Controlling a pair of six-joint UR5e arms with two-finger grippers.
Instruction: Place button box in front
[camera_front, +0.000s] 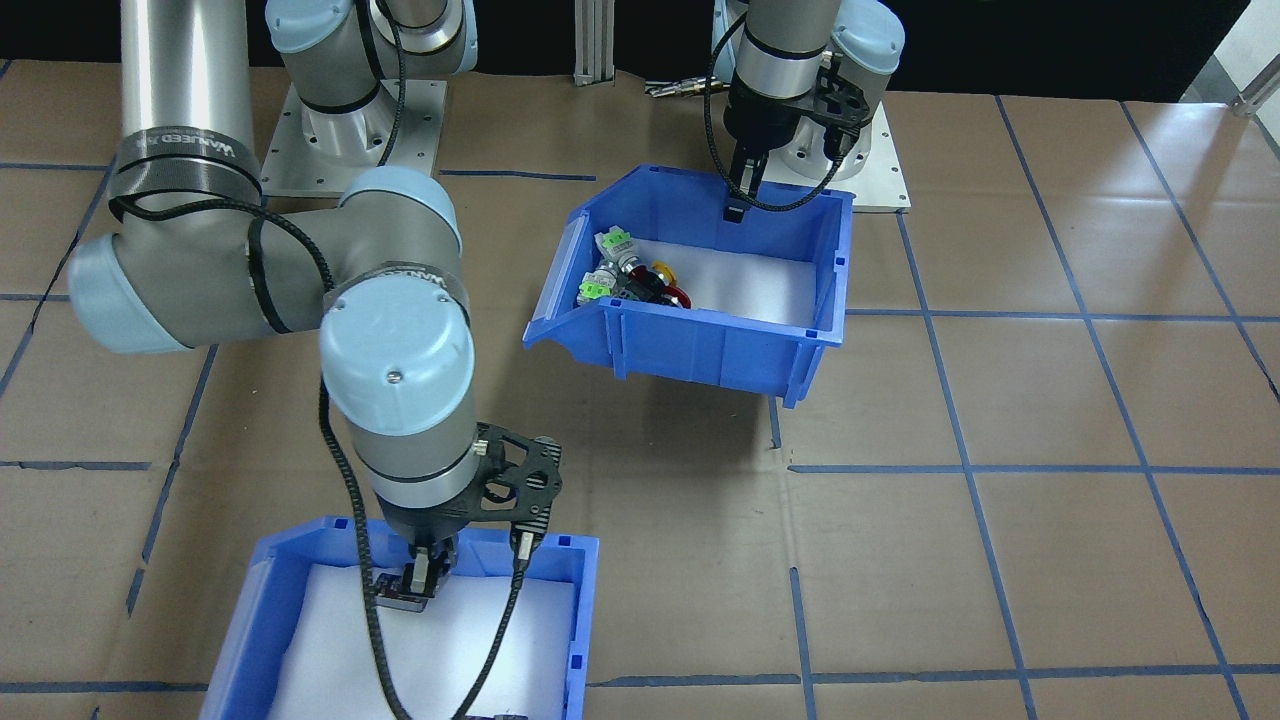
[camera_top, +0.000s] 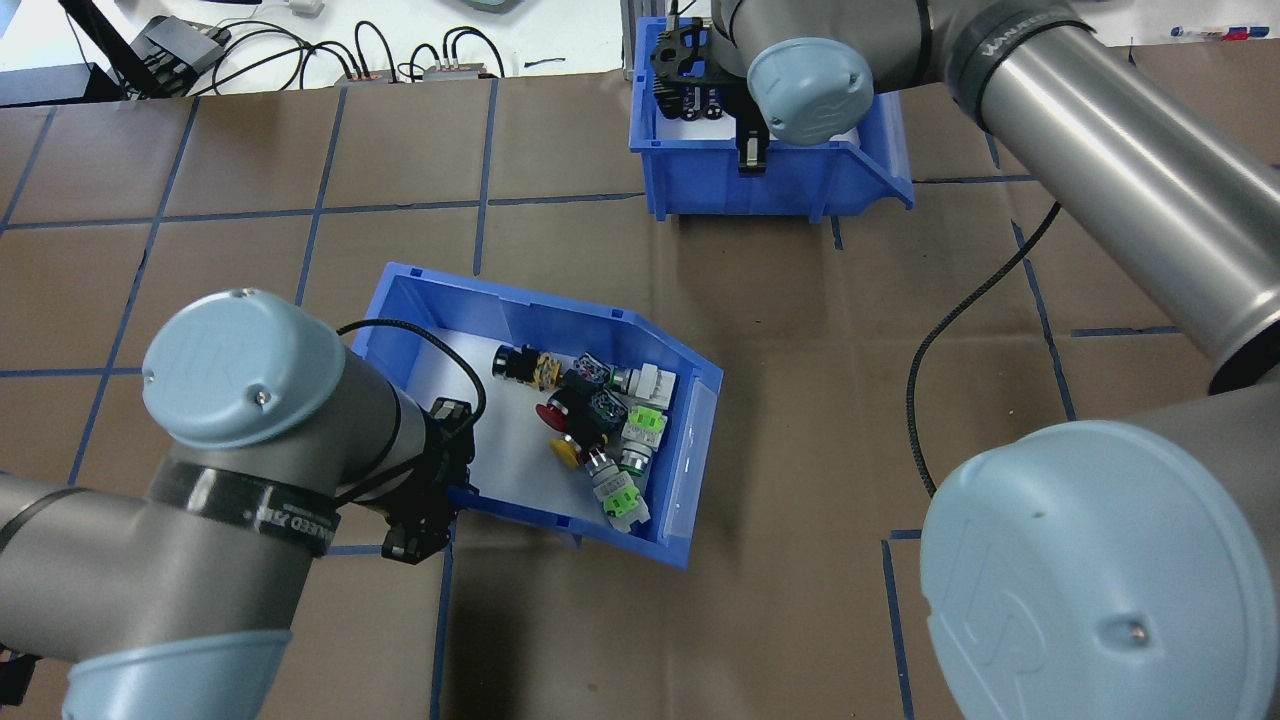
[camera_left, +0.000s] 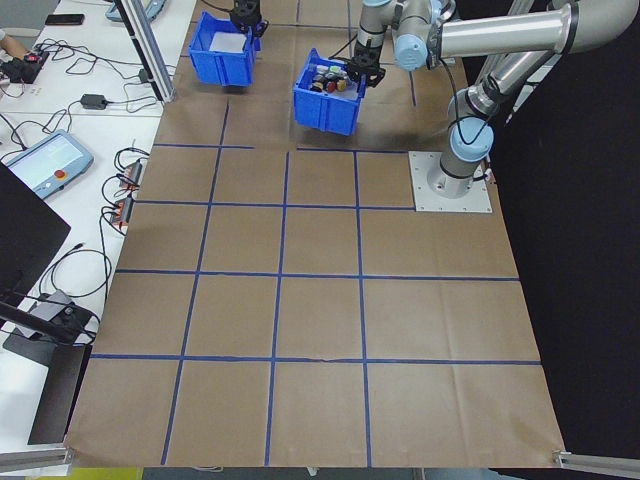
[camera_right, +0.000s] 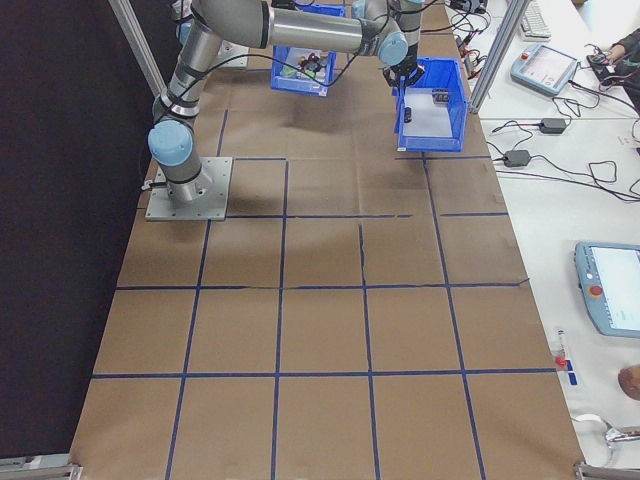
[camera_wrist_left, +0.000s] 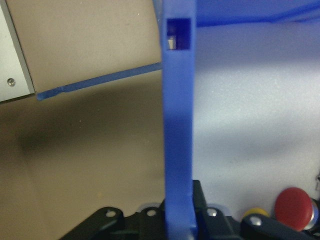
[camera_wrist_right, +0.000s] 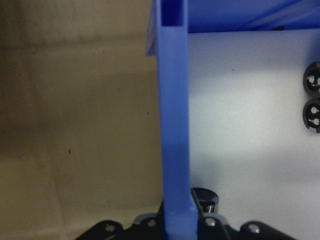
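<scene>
Left gripper (camera_front: 738, 205) clamped on the rear wall of the button box (camera_front: 700, 345), fingers astride the blue rim; box hangs tilted off the paper-covered table (camera_front: 1000, 560), its shadow underneath, push-buttons (camera_top: 590, 420) heaped at the end away from the grip. Right gripper (camera_top: 752, 155) pinches the wall of the second blue bin (camera_top: 780, 185), black cylindrical parts (camera_wrist_right: 314, 97) inside, just beyond its fingers.

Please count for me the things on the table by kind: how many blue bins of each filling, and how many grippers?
Blue bin with push buttons: 1
Blue bin with black parts: 1
Grippers: 2 (left gripper, right gripper)
Total: 4
</scene>
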